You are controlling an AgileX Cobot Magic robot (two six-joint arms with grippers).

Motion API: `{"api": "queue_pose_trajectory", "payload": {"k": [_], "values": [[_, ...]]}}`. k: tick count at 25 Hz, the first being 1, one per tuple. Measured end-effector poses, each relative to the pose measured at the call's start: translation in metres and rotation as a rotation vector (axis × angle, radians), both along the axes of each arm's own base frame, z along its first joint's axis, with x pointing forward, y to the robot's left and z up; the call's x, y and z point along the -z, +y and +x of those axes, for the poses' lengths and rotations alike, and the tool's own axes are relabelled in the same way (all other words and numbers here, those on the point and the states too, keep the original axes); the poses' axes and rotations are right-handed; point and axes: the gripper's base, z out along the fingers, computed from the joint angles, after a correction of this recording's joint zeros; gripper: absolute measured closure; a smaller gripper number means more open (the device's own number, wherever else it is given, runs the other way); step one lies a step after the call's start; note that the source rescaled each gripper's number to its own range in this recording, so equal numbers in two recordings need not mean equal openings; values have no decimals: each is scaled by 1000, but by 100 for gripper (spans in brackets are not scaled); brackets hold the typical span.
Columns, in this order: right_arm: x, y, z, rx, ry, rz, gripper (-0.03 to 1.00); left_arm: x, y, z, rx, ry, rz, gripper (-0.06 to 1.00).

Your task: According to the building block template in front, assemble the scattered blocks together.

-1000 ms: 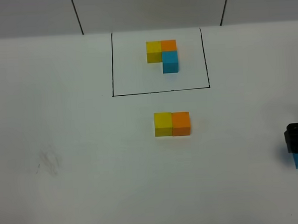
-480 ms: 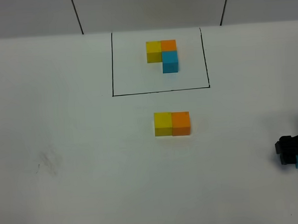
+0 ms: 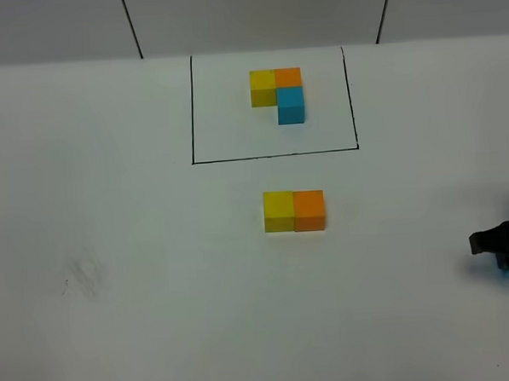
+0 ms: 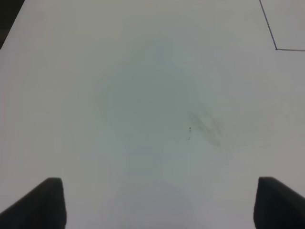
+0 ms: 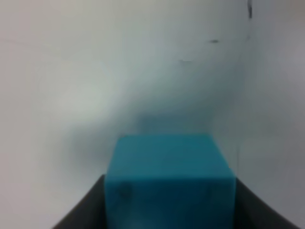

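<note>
White bench [image 3: 110, 206] is filling every view, with a grey wall running along its far edge. At the right edge of the overhead view the right tool [image 3: 500, 242] is sitting low on the bench and clamping the light blue cube [image 5: 169, 181]. Its dark fingers [image 5: 78, 214] are pressing against the cube's two opposite sides, and only a sliver of blue is showing beneath it from above.

Well apart from that tool, toward the middle of the bench, the yellow cube [image 3: 279, 210] and the orange cube [image 3: 309, 210] are sitting side by side and touching, yellow on the left. That is making three loose cubes in all, one of each colour.

Beyond the pair, the one template [image 3: 277, 94] is lying inside a thin black rectangle [image 3: 274, 156]. It is showing three joined cubes: yellow and orange abreast, blue below the orange.

The left tool [image 4: 155, 205] is hovering with its jaws spread wide and gripping nothing, over a grey scuff [image 4: 205, 126] on the left part of the bench.
</note>
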Motion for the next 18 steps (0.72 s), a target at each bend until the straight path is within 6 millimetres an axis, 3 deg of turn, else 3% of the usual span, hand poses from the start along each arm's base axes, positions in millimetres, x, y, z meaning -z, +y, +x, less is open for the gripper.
{"api": "queue_pose_trajectory", "payload": {"k": [4,7,12,18], "values": [[-29,25,-10,13,-103,82,71,0,0,0,0,0,0,26],[-40,53,-18,14,-135,164,71,0,0,0,0,0,0,26],[-30,100,-25,20,-52,214,71,0,0,0,0,0,0,26],[-20,164,-4,32,23,140,71,0,0,0,0,0,0,26]]}}
